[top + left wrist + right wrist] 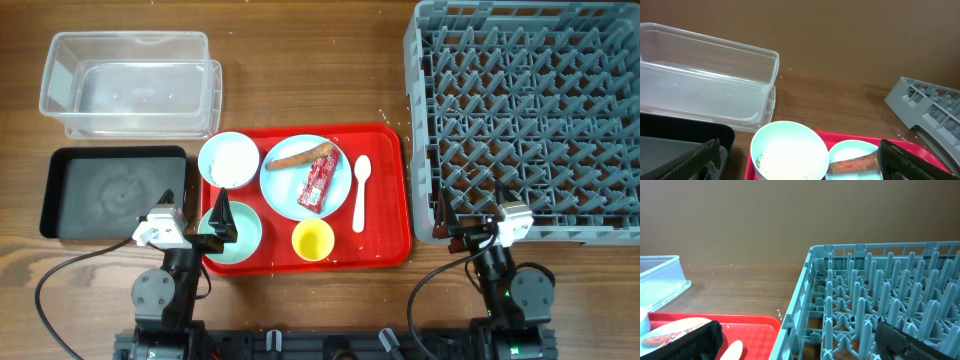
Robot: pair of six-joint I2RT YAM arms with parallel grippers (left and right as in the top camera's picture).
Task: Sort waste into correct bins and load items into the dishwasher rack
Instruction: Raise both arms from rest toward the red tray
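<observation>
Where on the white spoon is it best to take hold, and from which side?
Grip the white spoon at the middle of its thin handle, coming straight down from above. It lies flat on the red tray, bowl end far, so close across the narrow handle.

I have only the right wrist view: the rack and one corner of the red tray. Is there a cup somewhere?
Observer: Yes, a yellow cup stands on the red tray, left of the spoon.
Operator: Where lies the wrapper?
Observer: On the plate, beside the carrot.
Operator: Besides the tub, is there another bin?
Observer: A black tray sits left of the red tray, nearer the robot than the tub.
</observation>
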